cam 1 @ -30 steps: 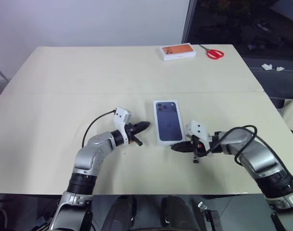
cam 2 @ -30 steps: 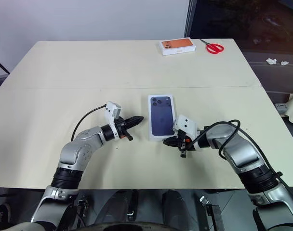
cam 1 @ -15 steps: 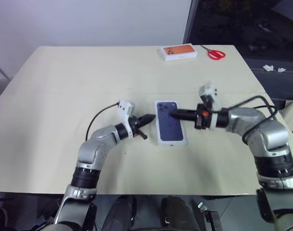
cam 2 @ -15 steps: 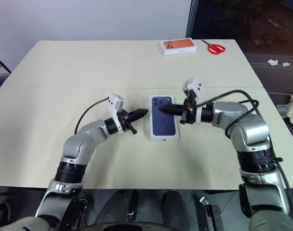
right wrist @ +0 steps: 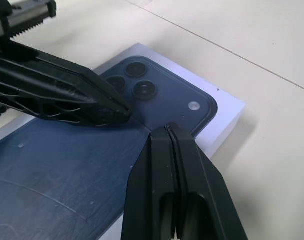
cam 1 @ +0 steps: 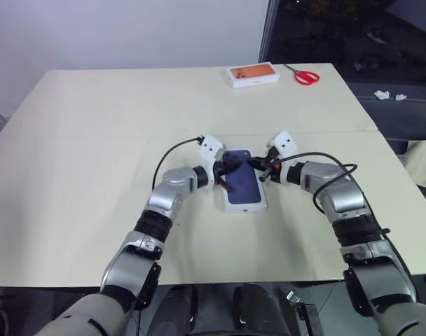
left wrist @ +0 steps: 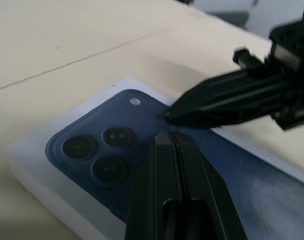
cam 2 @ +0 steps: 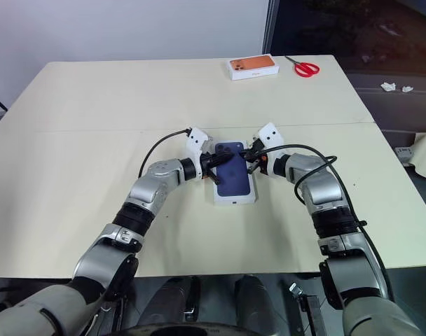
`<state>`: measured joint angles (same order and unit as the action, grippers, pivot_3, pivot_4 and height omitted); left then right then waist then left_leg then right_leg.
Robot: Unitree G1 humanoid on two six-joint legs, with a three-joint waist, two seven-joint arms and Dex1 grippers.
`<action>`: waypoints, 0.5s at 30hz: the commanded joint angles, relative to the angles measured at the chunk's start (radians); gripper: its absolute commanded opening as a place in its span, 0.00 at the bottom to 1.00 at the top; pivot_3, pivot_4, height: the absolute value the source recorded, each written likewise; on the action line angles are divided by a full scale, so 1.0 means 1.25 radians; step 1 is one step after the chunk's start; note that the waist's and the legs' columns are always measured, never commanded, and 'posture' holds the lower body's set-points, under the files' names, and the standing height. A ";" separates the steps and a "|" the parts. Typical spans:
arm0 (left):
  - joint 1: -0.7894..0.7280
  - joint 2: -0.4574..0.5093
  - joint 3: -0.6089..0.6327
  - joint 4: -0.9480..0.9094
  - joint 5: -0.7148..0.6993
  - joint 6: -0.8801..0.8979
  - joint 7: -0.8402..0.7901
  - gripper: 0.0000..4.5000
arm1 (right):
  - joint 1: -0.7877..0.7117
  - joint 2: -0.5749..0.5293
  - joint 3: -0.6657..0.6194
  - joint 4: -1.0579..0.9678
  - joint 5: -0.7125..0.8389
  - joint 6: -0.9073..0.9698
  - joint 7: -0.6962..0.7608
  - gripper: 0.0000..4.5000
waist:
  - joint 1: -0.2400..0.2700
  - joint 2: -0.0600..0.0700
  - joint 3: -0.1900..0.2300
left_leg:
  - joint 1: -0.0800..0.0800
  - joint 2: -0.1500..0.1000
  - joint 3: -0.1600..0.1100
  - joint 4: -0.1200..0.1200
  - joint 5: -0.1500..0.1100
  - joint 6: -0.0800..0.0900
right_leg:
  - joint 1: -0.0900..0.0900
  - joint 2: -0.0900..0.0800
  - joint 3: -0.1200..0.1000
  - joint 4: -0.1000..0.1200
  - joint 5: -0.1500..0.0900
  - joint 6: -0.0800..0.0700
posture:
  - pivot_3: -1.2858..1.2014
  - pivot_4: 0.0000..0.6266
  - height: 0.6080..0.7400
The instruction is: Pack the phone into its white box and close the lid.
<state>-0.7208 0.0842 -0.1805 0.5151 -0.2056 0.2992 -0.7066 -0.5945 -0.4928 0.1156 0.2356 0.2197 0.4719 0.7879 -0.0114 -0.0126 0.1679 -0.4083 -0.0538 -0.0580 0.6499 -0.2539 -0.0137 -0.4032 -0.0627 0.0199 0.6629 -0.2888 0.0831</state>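
Note:
The white box (cam 1: 245, 208) lies closed in the middle of the table. Its lid (cam 1: 242, 187), printed with a dark blue phone picture, sits on top. The phone itself is hidden. My left gripper (cam 1: 234, 165) is shut, coming in from the left, with its tip over the camera end of the lid. My right gripper (cam 1: 252, 163) is also shut, coming in from the right. The two tips nearly meet above that end. In the left wrist view my own fingers (left wrist: 169, 150) point at the printed cameras, and the right gripper (left wrist: 172, 116) crosses just ahead.
An orange-topped box (cam 1: 253, 74) and red scissors (cam 1: 305, 75) lie at the table's far edge. A seam (cam 1: 94, 138) runs across the tabletop just behind the white box. Crumpled white scraps (cam 1: 388, 94) lie off the table to the right.
Both arms have closed in on the box. The left gripper slid right onto the lid. The right gripper swung from the box's near right corner up to its far end. Both stayed shut.

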 commanded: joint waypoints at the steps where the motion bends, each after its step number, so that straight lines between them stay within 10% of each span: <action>1: 0.049 0.030 -0.026 -0.018 0.027 0.045 -0.022 0.00 | 0.046 -0.044 0.015 -0.087 0.022 0.041 0.075 0.01 | 0.000 0.000 0.000 | 0.000 0.000 0.000 0.000 0.000 0.000 | 0.000 0.000 0.000 0.000 0.000 0.000 | 0.52 0.24 1.00; 15: 0.223 0.124 -0.024 -0.355 -0.086 0.171 -0.154 0.00 | 0.149 -0.150 -0.001 -0.268 0.088 0.115 0.175 0.01 | 0.001 0.000 -0.001 | 0.002 0.001 -0.001 0.000 -0.001 0.001 | 0.004 -0.001 0.000 -0.002 0.000 0.000 | 0.52 0.24 1.00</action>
<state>-0.4472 0.2364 -0.1996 0.0839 -0.3032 0.4961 -0.8901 -0.3809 -0.6908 0.1291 -0.1147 0.3560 0.6559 1.0506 -0.0100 -0.0122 0.1671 -0.4060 -0.0527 -0.0598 0.6501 -0.2548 -0.0126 -0.3986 -0.0641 0.0202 0.6607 -0.2890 0.0830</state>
